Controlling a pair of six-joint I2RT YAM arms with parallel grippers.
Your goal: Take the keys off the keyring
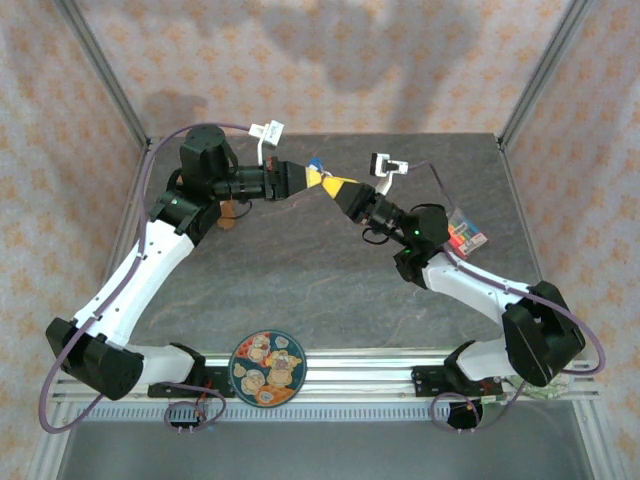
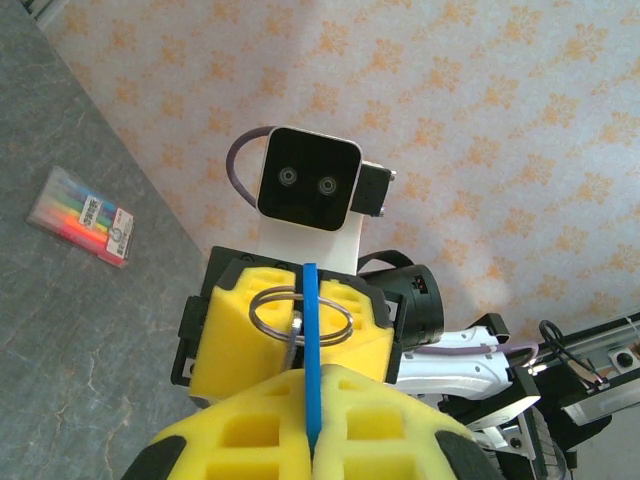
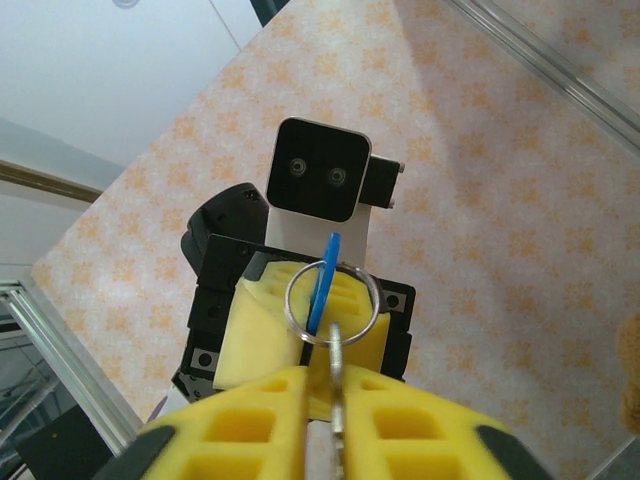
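Both arms meet in the air over the back middle of the table. My left gripper (image 1: 308,178) (image 2: 312,400) is shut on a flat blue tag (image 2: 312,320) (image 3: 322,280) that hangs on the silver keyring (image 2: 252,312) (image 3: 287,300). Facing it, my right gripper (image 1: 336,188) (image 3: 338,395) is closing on a thin silvery key (image 3: 336,352) (image 2: 292,338) threaded on the same ring. The ring stands between the two pairs of yellow foam pads. How many keys are on the ring I cannot tell.
A round patterned plate (image 1: 267,368) lies at the table's near edge between the arm bases. A pack of coloured markers (image 1: 466,233) (image 2: 82,215) lies at the right. A small brown object (image 1: 228,212) sits by the left arm. Metal frame posts stand at the back corners.
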